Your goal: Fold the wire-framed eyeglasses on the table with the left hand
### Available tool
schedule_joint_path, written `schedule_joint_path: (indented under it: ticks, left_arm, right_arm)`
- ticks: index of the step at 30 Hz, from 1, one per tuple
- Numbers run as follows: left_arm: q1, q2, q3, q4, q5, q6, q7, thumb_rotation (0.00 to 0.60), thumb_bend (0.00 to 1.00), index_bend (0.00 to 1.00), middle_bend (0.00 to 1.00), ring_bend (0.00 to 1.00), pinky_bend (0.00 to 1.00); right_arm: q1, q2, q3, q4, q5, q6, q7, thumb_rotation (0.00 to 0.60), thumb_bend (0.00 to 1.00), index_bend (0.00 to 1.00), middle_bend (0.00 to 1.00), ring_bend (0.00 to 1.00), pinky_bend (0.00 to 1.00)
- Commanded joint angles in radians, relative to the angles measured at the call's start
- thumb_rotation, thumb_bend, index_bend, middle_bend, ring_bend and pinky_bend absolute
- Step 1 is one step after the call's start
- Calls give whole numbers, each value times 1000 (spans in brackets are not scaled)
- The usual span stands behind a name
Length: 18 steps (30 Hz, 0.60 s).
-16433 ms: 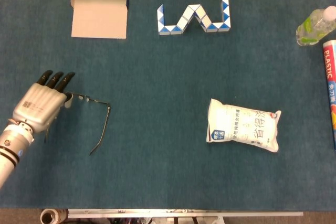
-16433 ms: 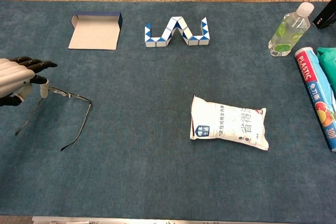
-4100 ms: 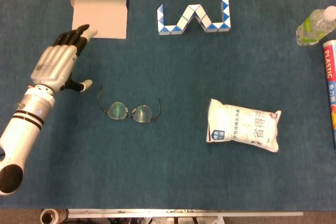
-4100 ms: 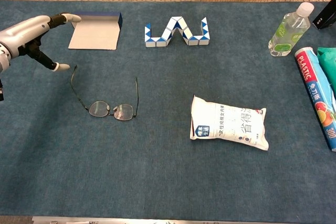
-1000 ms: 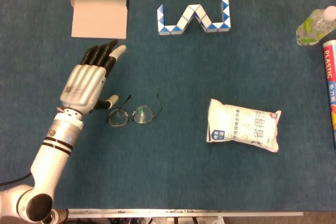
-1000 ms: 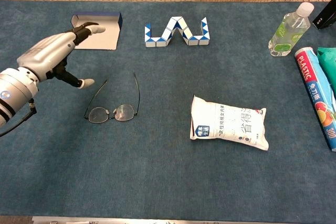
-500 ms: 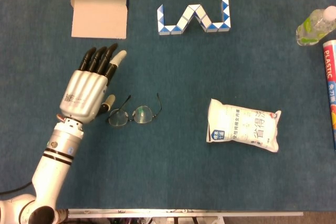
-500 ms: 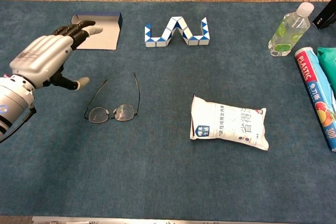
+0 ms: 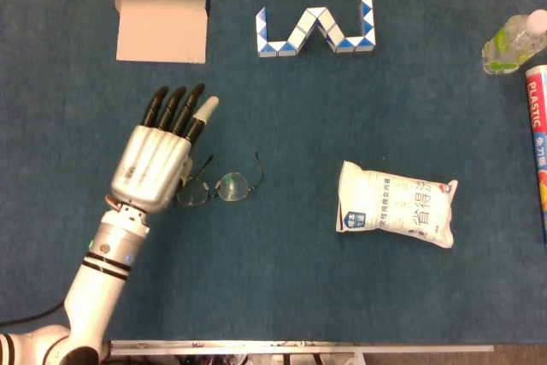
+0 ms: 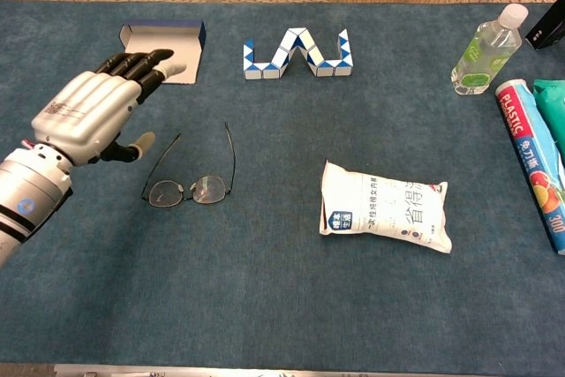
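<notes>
The wire-framed eyeglasses [image 9: 219, 185] [image 10: 187, 190] lie on the blue table cloth left of centre, lenses toward me. Both temple arms point away from me; the left one leans inward, the right one stands out straight. My left hand [image 9: 160, 157] [image 10: 88, 115] hovers flat just left of the glasses, fingers stretched out and apart, palm down, holding nothing. In the head view it covers the left lens edge and part of the left temple arm. Its thumb [image 10: 139, 141] points toward that arm. The right hand shows in neither view.
An open cardboard box [image 9: 161, 21] [image 10: 161, 52] lies at the back left. A blue-and-white snake puzzle [image 9: 318, 26] sits behind the glasses. A white packet [image 9: 395, 203] lies to the right. A bottle [image 9: 514, 41] and a plastic-wrap roll [image 9: 538, 141] stand at the right edge.
My left hand has drifted right and toward me, closing on the glasses' left side. The glasses have stayed put over the last second; earlier their left temple arm swung inward.
</notes>
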<state>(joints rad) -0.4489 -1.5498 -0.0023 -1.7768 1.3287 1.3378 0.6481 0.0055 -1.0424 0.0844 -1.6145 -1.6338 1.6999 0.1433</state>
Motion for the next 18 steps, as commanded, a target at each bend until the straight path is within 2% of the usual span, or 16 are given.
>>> schedule_joint_path:
  ticks: [1,8,18]
  left_arm:
    - [10,-20,13,-13,11,5,32,600,393,51,0,0,0]
    - [9,-51,4,-25,-10,-15,83,600,400,51,0,0,0]
    - [3,-79,-24,24,-20,-33,74,600,400,51,0,0,0]
  right_arm:
    - [-1,0,-1,-1,-3,4,0,600,229,451,439,278,271]
    - [-4,1,-1,0,-6,9,3,600,228,451,439,278,271]
    - [-8,6,2,0,-7,21,12,600,228,451,439,278,271]
